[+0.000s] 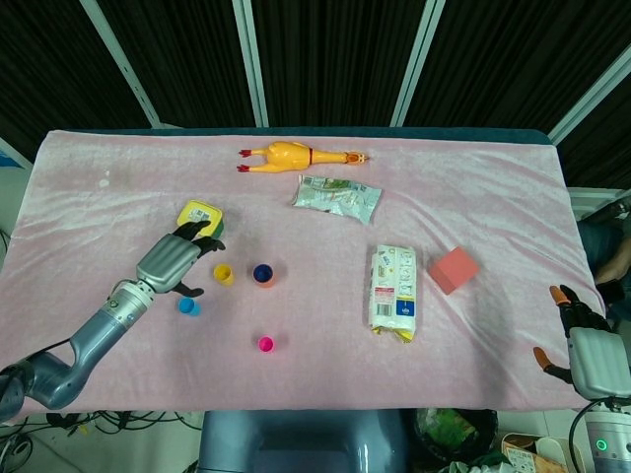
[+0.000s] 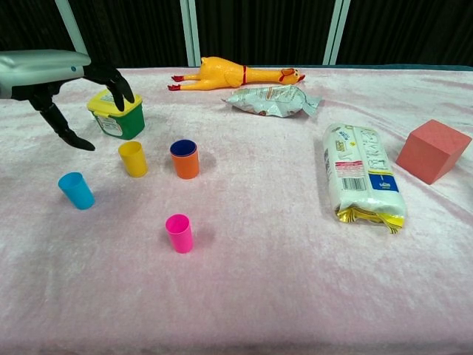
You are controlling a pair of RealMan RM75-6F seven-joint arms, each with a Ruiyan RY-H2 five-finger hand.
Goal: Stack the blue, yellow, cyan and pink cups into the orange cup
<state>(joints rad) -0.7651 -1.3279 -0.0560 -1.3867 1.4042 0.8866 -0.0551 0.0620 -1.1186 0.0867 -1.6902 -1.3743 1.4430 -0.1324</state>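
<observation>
Nearest me stands the pink cup [image 2: 179, 233]. Left of it is the cyan cup [image 2: 76, 190]. Farther back, the yellow cup [image 2: 133, 158] stands beside the orange cup [image 2: 185, 163], the blue cup [image 2: 183, 148] nested inside. My left hand [image 1: 174, 262] hovers spread, empty. My right hand [image 1: 584, 348] seems open, at the table's near right edge.

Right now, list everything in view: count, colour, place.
orange cup: one, table centre-left, blue cup nested inside
yellow cup: one, left of the orange cup
cyan cup: one, far left
pink cup: one, nearest the front
tub: one, green, yellow lid, back left
rubber chicken: one, yellow, back
foil packet: one, silver-green
snack pack: one, white, right
block: one, red, far right
left robot hand: open, above the table near the tub
right robot hand: open, right edge
</observation>
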